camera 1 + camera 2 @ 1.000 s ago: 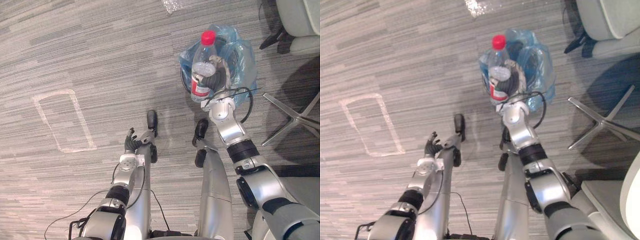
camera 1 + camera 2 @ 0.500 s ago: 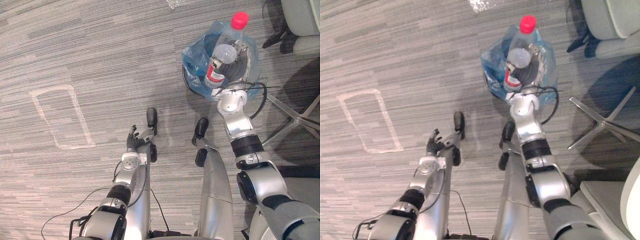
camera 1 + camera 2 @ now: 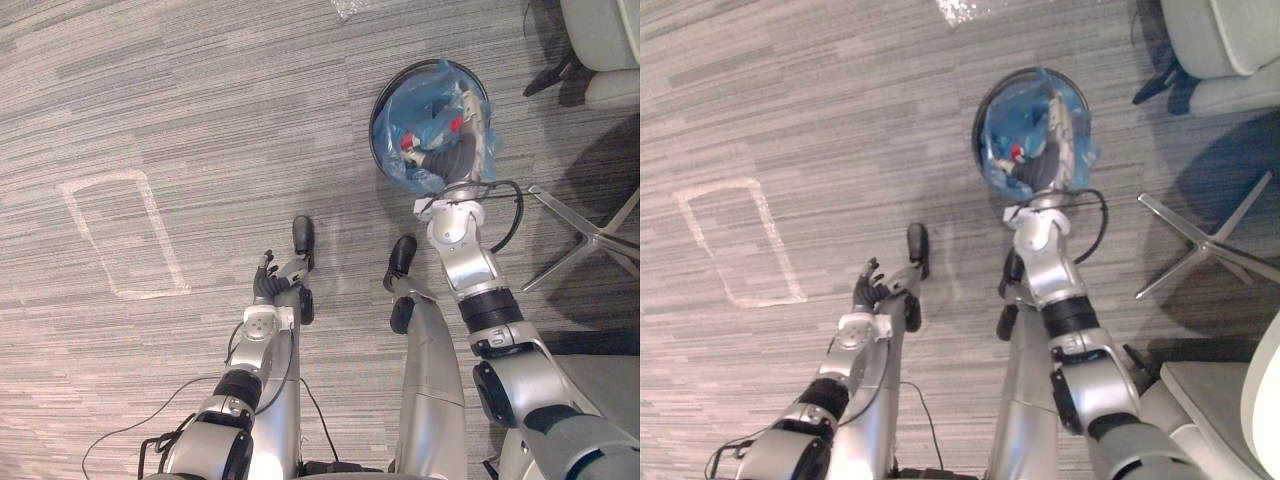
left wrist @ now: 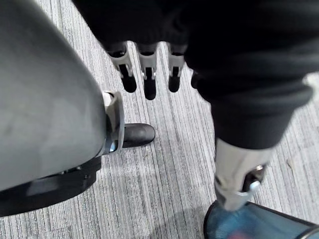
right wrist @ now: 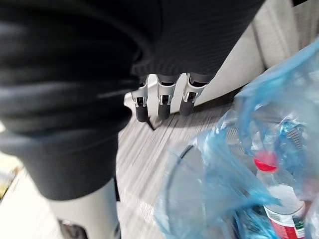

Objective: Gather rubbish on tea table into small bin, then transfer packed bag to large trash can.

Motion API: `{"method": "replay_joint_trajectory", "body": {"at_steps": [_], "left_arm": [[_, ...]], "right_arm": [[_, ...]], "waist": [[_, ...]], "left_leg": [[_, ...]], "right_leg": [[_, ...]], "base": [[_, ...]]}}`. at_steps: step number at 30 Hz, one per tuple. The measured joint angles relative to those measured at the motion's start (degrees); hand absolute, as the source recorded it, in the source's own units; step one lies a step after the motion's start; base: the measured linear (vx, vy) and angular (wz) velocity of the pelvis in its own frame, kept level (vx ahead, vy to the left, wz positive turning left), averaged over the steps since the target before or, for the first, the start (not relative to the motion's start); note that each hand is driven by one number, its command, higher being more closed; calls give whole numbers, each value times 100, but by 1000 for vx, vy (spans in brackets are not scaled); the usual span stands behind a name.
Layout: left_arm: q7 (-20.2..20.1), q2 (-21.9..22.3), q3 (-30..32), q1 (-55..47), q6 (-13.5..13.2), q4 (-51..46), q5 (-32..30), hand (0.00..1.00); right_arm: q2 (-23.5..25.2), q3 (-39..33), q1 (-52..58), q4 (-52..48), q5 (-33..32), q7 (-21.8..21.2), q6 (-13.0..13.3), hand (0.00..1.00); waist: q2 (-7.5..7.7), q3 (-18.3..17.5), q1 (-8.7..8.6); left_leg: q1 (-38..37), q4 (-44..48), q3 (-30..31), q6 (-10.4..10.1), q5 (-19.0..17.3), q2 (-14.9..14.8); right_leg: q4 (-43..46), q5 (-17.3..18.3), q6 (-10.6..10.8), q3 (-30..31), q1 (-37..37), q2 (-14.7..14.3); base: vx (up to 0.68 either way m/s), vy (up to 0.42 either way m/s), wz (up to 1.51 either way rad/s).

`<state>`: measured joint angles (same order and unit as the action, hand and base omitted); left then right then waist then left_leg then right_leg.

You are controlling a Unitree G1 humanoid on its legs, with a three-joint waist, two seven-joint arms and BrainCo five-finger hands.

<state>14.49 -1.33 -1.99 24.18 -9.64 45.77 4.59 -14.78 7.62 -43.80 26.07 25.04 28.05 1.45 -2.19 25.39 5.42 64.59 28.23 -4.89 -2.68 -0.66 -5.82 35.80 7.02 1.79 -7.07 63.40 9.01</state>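
A small round bin (image 3: 378,112) lined with a blue plastic bag (image 3: 425,105) stands on the carpet ahead of me on the right. A clear bottle (image 5: 279,199) with a red cap and red label lies inside the bag. My right hand (image 3: 452,160) hangs over the bin's near edge, its fingers (image 5: 160,102) straight and holding nothing. My left hand (image 3: 264,290) hangs low by my side, its fingers (image 4: 148,79) relaxed and empty.
A chair's metal star base (image 3: 590,235) reaches in close to the bin's right. A pale chair (image 3: 600,40) stands at the far right. A scrap of clear plastic (image 3: 345,10) lies on the carpet beyond the bin. A white tape rectangle (image 3: 125,240) marks the floor at left.
My right hand held the bottle upright above the bin, then opened. The bottle now lies down inside the blue bag. The left hand has not moved.
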Motion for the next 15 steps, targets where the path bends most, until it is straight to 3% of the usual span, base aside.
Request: {"method": "replay_joint_trajectory", "body": {"at_steps": [5,15], "left_arm": [[6,-3,33,197,6,213,-2,0],[169,-6,41,640,4,479,88,0]], "right_arm": [[117,194,-95,711,424,-70,-42,0],[192,146,-803,2026,420,5,-458,0]], "waist": [[60,-51,-40],[85,-65,-72]], "left_leg": [[133,1,-86,-10,27,-54],[532,-161,-64,-51,146,-37]], "right_leg": [[13,-1,0,-20,121,3],[-11,0,-2,-108,540,40]], "base": [[-3,1,2],[-2,-2,5]]}}
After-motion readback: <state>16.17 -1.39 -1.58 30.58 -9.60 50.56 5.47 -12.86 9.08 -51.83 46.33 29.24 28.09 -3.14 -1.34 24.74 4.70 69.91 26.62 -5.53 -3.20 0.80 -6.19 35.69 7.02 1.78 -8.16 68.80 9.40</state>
